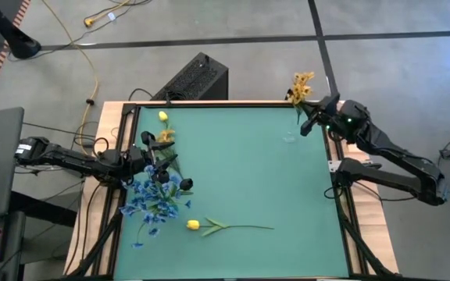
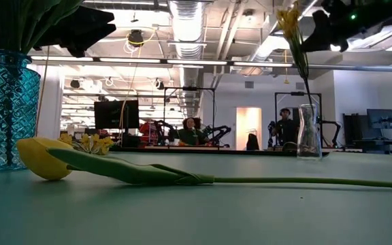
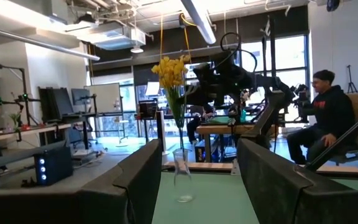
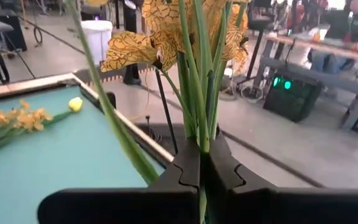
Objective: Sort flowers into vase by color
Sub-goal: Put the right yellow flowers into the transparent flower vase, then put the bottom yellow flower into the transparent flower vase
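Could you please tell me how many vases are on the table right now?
2: a blue patterned glass vase at the table's left side, holding the blue flowers, and a narrow clear glass vase near the far right corner, below the right end effector and its yellow flowers.

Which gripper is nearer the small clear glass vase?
Right. The right gripper sits just beside the small clear glass vase, fingers shut on yellow flowers. The left gripper is across the table by the blue flowers.
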`<action>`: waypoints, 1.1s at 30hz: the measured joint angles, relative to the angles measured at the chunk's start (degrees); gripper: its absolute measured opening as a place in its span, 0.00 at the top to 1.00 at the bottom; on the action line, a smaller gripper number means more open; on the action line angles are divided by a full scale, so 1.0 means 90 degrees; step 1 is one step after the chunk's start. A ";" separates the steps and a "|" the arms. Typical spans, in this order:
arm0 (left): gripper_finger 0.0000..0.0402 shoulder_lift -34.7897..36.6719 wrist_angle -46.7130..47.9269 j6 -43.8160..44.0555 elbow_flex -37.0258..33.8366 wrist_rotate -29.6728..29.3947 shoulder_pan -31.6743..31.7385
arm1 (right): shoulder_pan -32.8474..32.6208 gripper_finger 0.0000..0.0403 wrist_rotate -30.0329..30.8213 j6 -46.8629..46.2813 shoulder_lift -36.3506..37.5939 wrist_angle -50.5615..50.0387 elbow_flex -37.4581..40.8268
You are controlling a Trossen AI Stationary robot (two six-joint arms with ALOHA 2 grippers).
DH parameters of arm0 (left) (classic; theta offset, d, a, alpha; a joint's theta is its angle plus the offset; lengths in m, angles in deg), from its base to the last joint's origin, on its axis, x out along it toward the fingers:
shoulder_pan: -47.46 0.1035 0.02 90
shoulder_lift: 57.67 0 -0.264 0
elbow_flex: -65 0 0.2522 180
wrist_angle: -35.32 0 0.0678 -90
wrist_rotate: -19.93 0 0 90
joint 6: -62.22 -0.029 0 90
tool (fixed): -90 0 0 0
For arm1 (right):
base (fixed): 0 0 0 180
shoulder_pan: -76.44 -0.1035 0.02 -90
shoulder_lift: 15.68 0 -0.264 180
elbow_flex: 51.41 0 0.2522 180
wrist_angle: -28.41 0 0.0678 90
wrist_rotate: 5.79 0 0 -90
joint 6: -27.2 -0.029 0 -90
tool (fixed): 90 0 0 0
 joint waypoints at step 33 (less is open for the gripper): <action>0.50 0.0000 0.0002 0.0148 0.0002 0.0057 0.0000 | -0.0108 0.26 0.0415 -0.1241 -0.0200 -0.2549 -0.0721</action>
